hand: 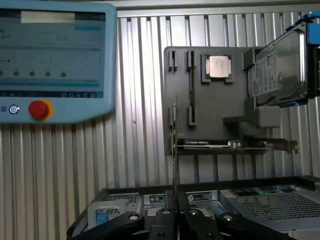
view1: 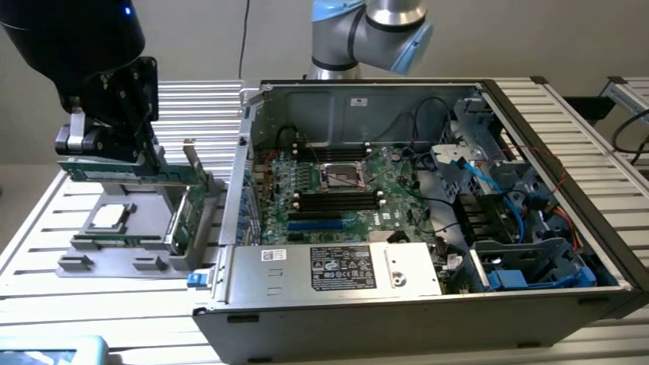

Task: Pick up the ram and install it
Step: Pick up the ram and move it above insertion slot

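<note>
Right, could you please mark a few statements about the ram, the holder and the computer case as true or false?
1. The gripper is shut on the ram, above the gray holder. True.
2. The ram sits in a slot on the motherboard. False: it is in the gripper, outside the computer case, on the exterior view's left.
3. A square silver processor lies on the holder. True.
4. The computer case is closed. False: its side is open and the motherboard is exposed.
</note>
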`<state>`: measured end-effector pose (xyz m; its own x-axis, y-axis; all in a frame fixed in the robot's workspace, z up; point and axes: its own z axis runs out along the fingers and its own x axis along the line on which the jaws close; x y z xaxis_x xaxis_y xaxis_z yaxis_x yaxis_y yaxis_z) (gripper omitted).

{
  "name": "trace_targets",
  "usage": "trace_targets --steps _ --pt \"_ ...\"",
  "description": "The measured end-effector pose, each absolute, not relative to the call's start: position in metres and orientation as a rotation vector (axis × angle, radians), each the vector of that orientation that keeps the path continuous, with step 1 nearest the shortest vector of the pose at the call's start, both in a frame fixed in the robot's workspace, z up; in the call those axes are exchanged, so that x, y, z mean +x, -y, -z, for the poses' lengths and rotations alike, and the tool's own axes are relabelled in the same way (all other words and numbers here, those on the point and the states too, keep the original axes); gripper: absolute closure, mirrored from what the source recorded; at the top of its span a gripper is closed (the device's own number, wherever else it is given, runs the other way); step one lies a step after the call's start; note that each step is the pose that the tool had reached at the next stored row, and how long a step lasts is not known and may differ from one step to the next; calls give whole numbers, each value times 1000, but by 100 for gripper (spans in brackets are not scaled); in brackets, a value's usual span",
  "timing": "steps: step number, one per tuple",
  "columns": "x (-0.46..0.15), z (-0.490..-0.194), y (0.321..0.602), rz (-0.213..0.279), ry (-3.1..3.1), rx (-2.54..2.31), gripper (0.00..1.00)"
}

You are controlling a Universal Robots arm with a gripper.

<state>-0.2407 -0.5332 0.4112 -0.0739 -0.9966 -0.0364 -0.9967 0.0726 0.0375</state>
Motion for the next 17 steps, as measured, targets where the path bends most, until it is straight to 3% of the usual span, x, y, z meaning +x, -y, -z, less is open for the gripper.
trace_targets --steps 17 --pt "-164 -411 533 -84 -2299 -2141 88"
